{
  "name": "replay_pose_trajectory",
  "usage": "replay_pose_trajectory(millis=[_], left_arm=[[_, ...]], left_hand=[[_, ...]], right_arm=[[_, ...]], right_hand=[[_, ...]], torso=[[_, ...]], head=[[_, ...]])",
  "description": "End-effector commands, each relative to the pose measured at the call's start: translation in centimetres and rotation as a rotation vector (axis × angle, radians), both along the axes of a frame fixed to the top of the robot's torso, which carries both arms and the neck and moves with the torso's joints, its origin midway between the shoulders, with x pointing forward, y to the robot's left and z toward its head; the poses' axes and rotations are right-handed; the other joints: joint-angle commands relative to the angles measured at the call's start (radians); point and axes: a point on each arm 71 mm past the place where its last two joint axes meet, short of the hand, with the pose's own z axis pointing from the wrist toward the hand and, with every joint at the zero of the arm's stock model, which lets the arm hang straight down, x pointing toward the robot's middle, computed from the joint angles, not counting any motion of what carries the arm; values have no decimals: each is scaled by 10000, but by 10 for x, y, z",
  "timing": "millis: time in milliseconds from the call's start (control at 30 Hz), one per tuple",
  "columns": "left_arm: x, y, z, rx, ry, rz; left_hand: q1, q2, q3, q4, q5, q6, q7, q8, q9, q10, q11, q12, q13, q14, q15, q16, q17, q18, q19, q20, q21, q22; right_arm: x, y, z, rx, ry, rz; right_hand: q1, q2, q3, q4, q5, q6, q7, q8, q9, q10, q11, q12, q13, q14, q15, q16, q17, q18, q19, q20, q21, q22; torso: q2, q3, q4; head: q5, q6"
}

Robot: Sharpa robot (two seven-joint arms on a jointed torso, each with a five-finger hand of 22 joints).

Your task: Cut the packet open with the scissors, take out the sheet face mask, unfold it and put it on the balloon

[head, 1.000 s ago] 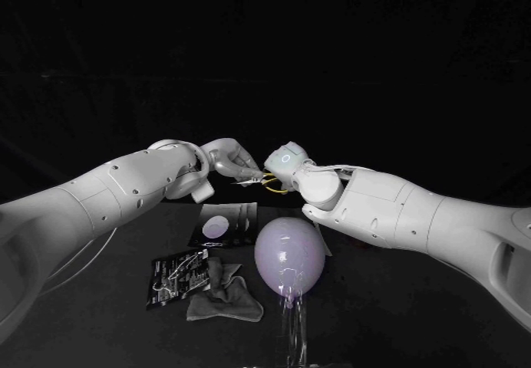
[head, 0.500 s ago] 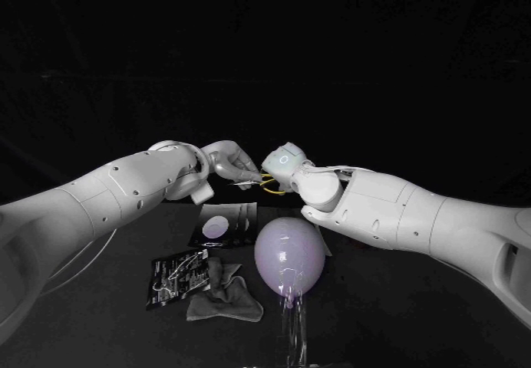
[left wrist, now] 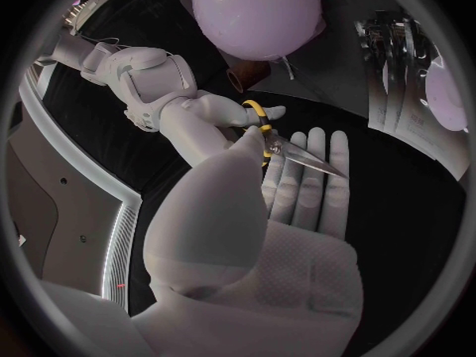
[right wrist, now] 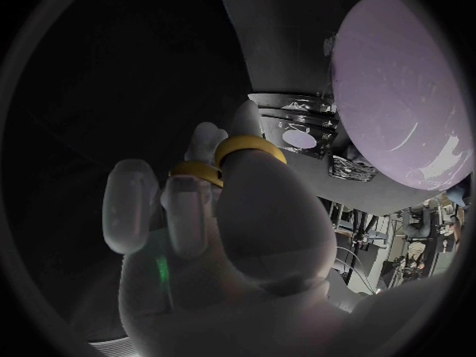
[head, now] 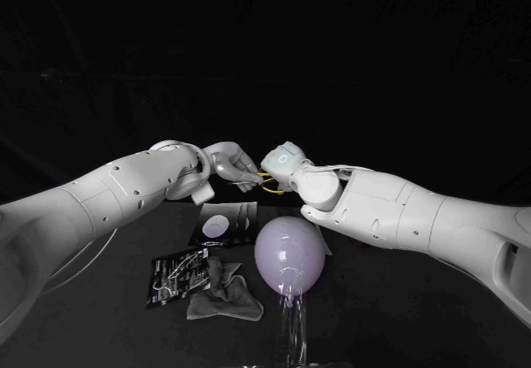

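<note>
Above the back of the table my two hands meet over a pair of yellow-handled scissors (head: 265,182). My right hand (head: 285,159) has fingers through the yellow loops (right wrist: 243,145). My left hand (head: 230,163) holds the blades (left wrist: 302,155) between its thumb and its flat, outstretched fingers (left wrist: 322,174). A pale purple balloon (head: 290,257) stands on the table below the hands. To its left lies a dark packet (head: 225,225) with a pale oval on it.
A shiny dark packet (head: 177,277) lies at the front left, with a crumpled grey cloth (head: 225,297) next to it. The balloon sits on a clear stand (head: 293,330) near the table's front edge.
My right hand has closed in a little on my left hand, and the scissors now sit more hidden between them. The things on the table have not moved.
</note>
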Motion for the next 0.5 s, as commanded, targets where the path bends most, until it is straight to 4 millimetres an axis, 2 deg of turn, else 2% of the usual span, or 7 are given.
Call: replay_pose_trajectory(millis=[33, 67, 100, 167, 200, 267, 500], left_arm=[[-3, -9, 0, -79, 226, -469], [-3, -9, 0, -89, 228, -480], [-3, -9, 0, -113, 226, -487], [-3, -9, 0, -178, 213, -492], [-3, -8, 0, -215, 208, -490], [-3, -8, 1, -286, 189, -496], [-4, -9, 2, -475, 155, -601]], left_hand=[[-81, -34, 49, 32, -11, 40, 37, -28, 14, 105, -37, -53, -11, 125, -9, 23, 22, 152, 86, 11, 65, -15], [-94, 6, 75, 32, -10, 59, 26, -24, 16, 120, -46, -54, -11, 138, -15, 24, 27, 153, 94, 8, 66, -17], [-85, 211, 198, 34, -8, 107, -6, -8, 24, 157, -74, -50, -10, 170, -36, 33, 37, 156, 112, 2, 73, -18], [-64, 358, 338, 25, -9, 150, -42, -5, 28, 198, -107, -58, -14, 209, -64, 38, 52, 157, 140, -11, 82, -20], [-18, 543, 521, 24, -18, 208, -85, 12, 38, 268, -149, -53, -13, 282, -108, 64, 75, 160, 180, -32, 101, -17], [110, 752, 868, 6, -10, 314, -156, 50, 65, 400, -217, -48, -12, 389, -166, 95, 119, 158, 240, -70, 134, -12], [485, 889, 1880, -146, -13, 644, -352, 282, 257, 939, -414, -1, 5, 780, -347, 236, 299, 144, 437, -224, 308, 52]], right_arm=[[-2, 3, 2, -53, -227, 108], [-2, 3, 2, -56, -224, 109], [-2, 3, 2, -64, -218, 105], [-1, 2, 2, -87, -203, 83], [-1, 2, 2, -100, -194, 69], [-1, 1, 1, -132, -173, 33], [0, 0, 1, -140, -176, 11]], right_hand=[[2573, 2459, 39, 30, -43, 33, 45, -52, 15, 1253, -613, 2516, 7, 767, -34, 44, 1034, 42, 21, 37, 52, 1289], [2573, 2459, 39, 30, -43, 33, 45, -52, 15, 1253, -613, 2516, 7, 767, -34, 44, 1034, 42, 21, 37, 52, 1289], [2573, 2459, 39, 30, -43, 33, 45, -52, 15, 1253, -613, 2516, 7, 767, -34, 44, 1034, 42, 21, 37, 52, 1289], [2577, 2459, 42, 30, -42, 37, 46, -55, 14, 1255, -613, 2504, -3, 764, -34, 34, 1016, 46, 11, 39, 37, 1280], [2577, 2459, 42, 30, -42, 37, 46, -55, 14, 1255, -613, 2504, -3, 764, -34, 34, 1016, 46, 11, 39, 37, 1280], [2577, 2459, 42, 30, -42, 37, 46, -55, 14, 1255, -613, 2504, -3, 764, -34, 34, 1016, 46, 11, 39, 37, 1280], [2582, 2459, 45, 30, -42, 40, 46, -58, 14, 1254, -612, 2475, -26, 763, -34, 30, 1010, 51, -2, 40, 17, 1269]], torso=[[-1, 2, -5], [-3, 1, -4], [-5, -1, -4], [-7, 0, -5], [-7, 0, -5], [-4, -1, -3], [5, 1, -3]], head=[[10, -11], [2, -11], [2, -12], [6, -11], [6, -11], [1, -17], [1, -14]])
